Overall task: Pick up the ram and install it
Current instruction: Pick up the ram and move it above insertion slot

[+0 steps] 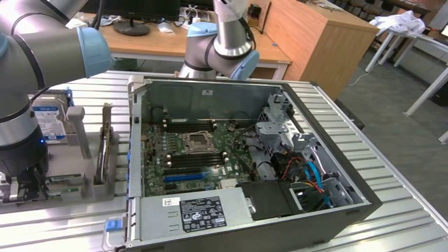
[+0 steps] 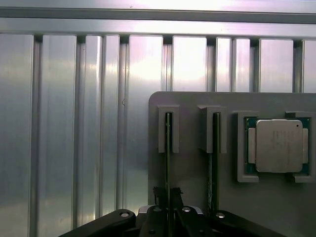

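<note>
The ram (image 2: 168,148) is a thin green stick standing on edge in a slot of the grey holder plate (image 2: 192,173). My gripper (image 2: 168,195) straddles its near end, one dark fingertip (image 2: 159,196) pressed on each side, and the stick still sits in its slot. A second stick (image 2: 212,148) stands in the neighbouring slot. In the exterior view my gripper (image 1: 24,184) reaches down onto the holder (image 1: 77,178) at the exterior view's left, beside the open computer case (image 1: 210,86). Long black memory slots (image 1: 196,160) flank the CPU socket (image 1: 198,142) on the motherboard.
A silver CPU (image 2: 279,145) lies in a recess of the holder plate beside the sticks. A blue-labelled hard drive (image 1: 50,123) stands behind my arm. The ribbed metal table (image 2: 74,123) runs under everything. The case wall (image 1: 136,131) rises between holder and motherboard, with cables and drive cages (image 1: 294,152) inside.
</note>
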### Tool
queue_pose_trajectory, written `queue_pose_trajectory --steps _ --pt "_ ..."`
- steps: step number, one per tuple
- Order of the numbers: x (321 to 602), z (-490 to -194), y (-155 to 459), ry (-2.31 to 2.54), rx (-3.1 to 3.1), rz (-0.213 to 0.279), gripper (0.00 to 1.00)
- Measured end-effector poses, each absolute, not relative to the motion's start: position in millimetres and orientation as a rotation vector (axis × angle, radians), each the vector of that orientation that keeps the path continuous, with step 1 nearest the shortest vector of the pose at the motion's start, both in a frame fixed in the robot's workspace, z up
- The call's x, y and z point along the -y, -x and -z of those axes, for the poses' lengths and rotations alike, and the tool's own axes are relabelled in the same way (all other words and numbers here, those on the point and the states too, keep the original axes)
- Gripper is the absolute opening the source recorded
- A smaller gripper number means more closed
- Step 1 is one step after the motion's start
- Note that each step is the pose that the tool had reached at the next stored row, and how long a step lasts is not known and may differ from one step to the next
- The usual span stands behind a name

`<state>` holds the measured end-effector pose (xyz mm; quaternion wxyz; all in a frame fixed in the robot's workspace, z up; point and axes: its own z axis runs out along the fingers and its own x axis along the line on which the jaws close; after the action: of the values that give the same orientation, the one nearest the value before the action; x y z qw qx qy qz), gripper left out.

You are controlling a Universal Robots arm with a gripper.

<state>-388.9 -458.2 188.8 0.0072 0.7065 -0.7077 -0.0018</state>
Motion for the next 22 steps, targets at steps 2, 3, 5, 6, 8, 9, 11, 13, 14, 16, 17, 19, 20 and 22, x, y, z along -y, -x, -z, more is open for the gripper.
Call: queue_pose_trajectory --steps 2,3,5,6,8,9,11,13,14,16,17,19,20,22 --pt "458 -189 389 -2.209 2.213 0.006 0.14" --pt "458 -189 389 -2.209 2.213 0.006 0.14" --pt "458 -193 389 -2.209 2.213 0.006 0.14" --pt "458 -197 389 -2.209 2.213 0.006 0.14" --pt "458 -206 389 -2.209 2.213 0.005 0.14" --pt "458 -211 389 -2.209 2.213 0.006 0.14" --pt "458 -220 389 -2.209 2.213 0.006 0.14" --pt "458 -229 389 -2.209 2.213 0.006 0.14" --pt "458 -234 389 -2.209 2.213 0.006 0.14" --pt "458 -243 389 -2.209 2.213 0.006 0.14" --pt "458 -247 389 -2.209 2.213 0.005 0.14" --pt "458 -256 389 -2.209 2.212 0.005 0.14" --pt "458 -261 389 -2.208 2.212 0.004 0.14" --pt "458 -270 389 -2.208 2.211 0.003 0.14"
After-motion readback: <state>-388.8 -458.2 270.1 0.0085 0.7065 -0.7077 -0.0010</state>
